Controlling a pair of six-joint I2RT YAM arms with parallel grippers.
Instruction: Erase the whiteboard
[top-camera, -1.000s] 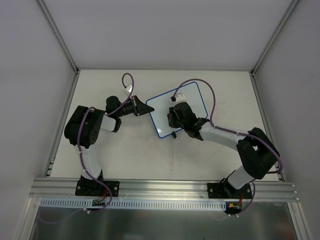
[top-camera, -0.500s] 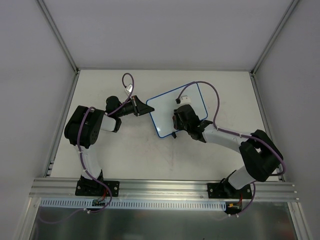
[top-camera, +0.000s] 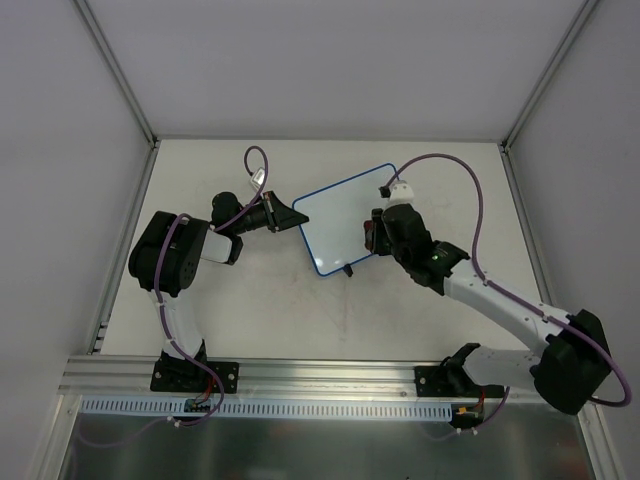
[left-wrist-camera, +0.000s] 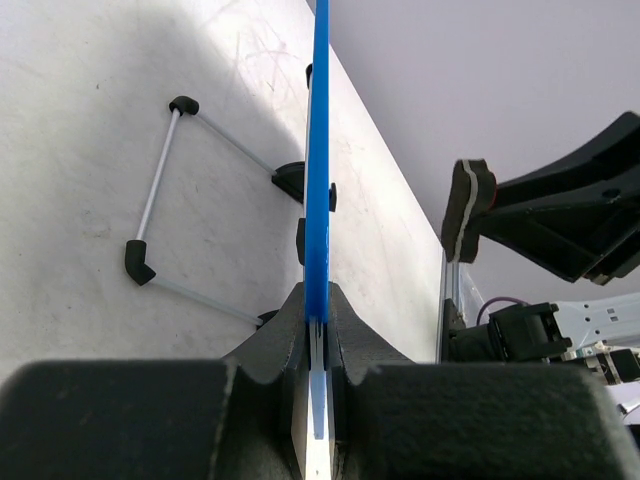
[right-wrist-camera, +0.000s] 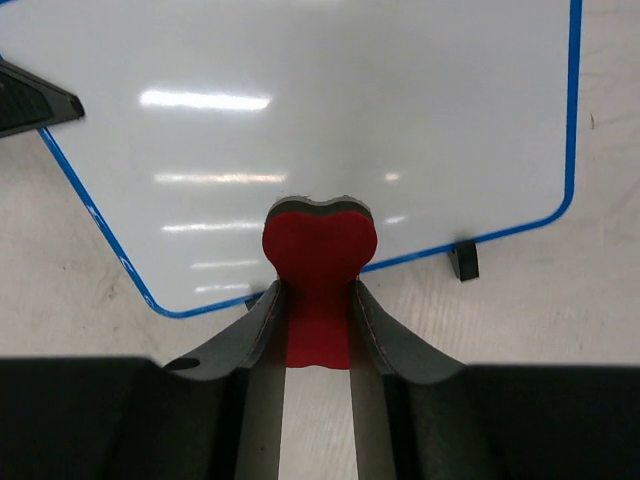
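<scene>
The whiteboard (top-camera: 335, 222) has a blue frame and stands tilted at the table's middle; its white face (right-wrist-camera: 330, 120) shows no marks, only light glare. My left gripper (top-camera: 291, 217) is shut on the board's left edge, and the blue frame (left-wrist-camera: 318, 150) sits edge-on between its jaws (left-wrist-camera: 318, 310). My right gripper (top-camera: 373, 236) is shut on the red eraser (right-wrist-camera: 318, 265), over the board's right part near its lower edge. I cannot tell whether the eraser touches the face.
A black foot (right-wrist-camera: 464, 262) sticks out under the board's lower edge. A wire stand with black tips (left-wrist-camera: 160, 190) lies behind the board. White walls close the table (top-camera: 250, 300) at back and sides, and an aluminium rail (top-camera: 320, 375) runs along the near edge.
My right gripper with the eraser has moved from the board's middle to its right part, and the right arm has swung out to the right. The left arm and board have held still.
</scene>
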